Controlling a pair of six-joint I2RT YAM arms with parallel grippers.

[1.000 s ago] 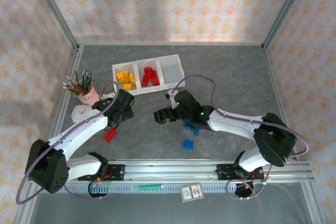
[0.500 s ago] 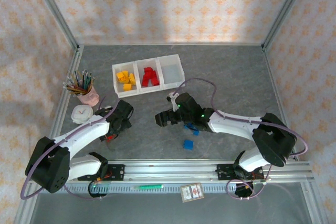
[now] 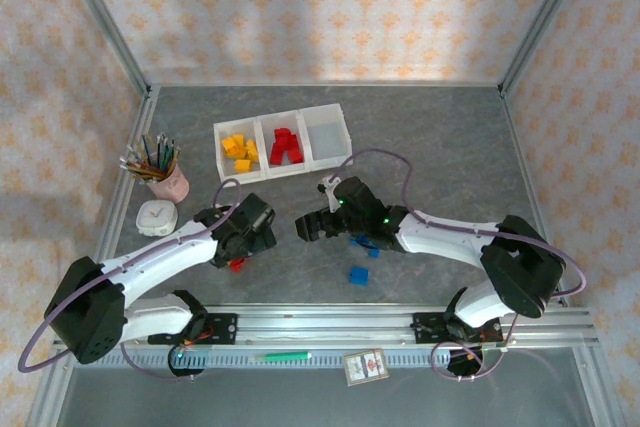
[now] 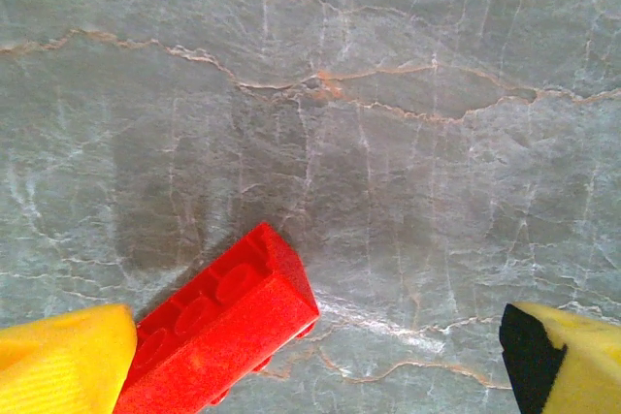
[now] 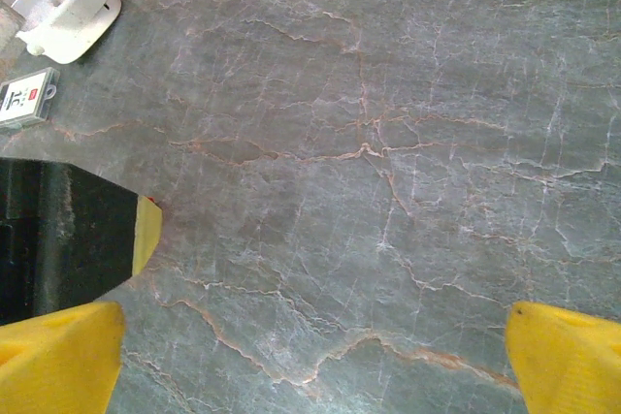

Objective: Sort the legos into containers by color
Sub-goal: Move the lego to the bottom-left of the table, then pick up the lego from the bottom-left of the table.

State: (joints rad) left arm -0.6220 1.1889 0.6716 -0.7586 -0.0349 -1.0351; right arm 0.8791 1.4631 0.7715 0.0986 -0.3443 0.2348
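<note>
Left hand (image 4: 315, 336): wide open, holding nothing, low over the tabletop (image 4: 388, 94) with one red brick (image 4: 218, 327) lying flat between its fingers, slanted and crowded toward the left finger (image 4: 58, 361); whether they touch cannot be told. Right hand (image 3: 308, 225): likewise fully spread and empty, hovering near mid-tabletop, with bare stone between its fingers in the wrist view. Bins (image 3: 280, 116): one white row of three at the far side, the left holding yellow bricks (image 3: 238, 152), the middle holding red ones (image 3: 286, 145), the right bin (image 3: 327, 135) empty. Blue bricks (image 3: 358, 275): a few loose on the tabletop beside and under the right forearm, near the front rail, none yet binned. Step in hand, by judgement: pickup of the stray red brick by the left hand, pre-grasp stage. Next move calls for: shifting the hand so that the brick sits centred between the fingers rather than off to one side, closing across its narrow sides, lifting clear, then carrying it to the middle bin. Outstanding afterwards: the blue bricks, presumably for the empty right bin, within easier reach of the right hand.
</note>
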